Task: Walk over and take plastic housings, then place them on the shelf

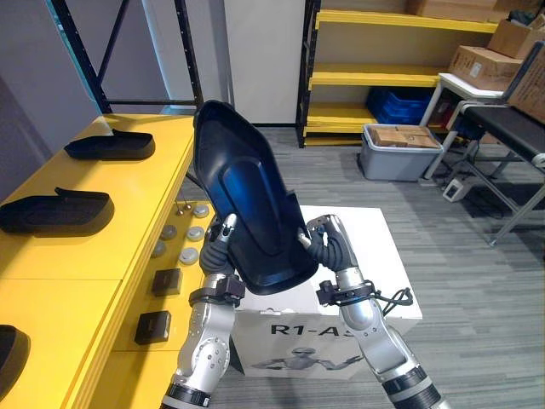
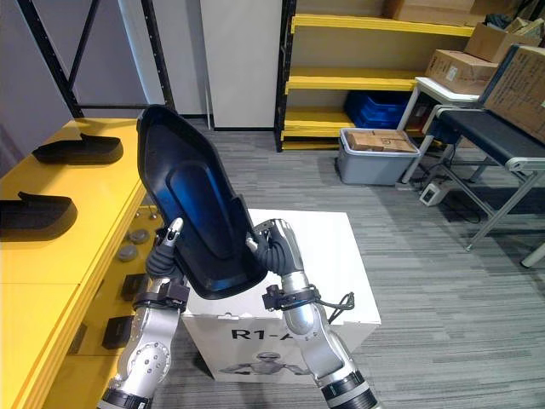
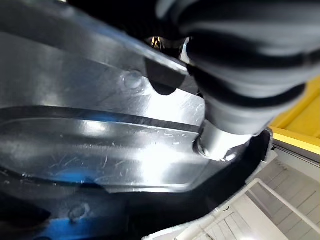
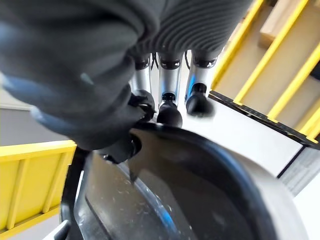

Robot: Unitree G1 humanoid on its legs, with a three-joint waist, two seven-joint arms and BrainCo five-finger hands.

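Item: black plastic housing (image 1: 247, 204), long and shell-shaped, glossy hollow face turned toward the camera. It is standing nearly upright in the air, over the left part of the white box (image 1: 375, 264), and two hands are carrying it.

- Left hand (image 1: 220, 243): pinching the housing's lower left edge, with one digit lying on the front and the rest going behind.
- Right hand (image 1: 328, 243): clasping the lower right rim, with its fingertips (image 4: 169, 114) hooking over the edge.
- Yellow shelf (image 1: 85, 273): running along the box's left side.
- Three more dark housings (image 1: 111, 146) are lying on the yellow shelf.
- Grey discs (image 1: 189, 254) and small black blocks (image 1: 167, 281) are sitting just left of the box.
- Grey tote (image 1: 400, 158) holding cardboard is standing beyond the box.
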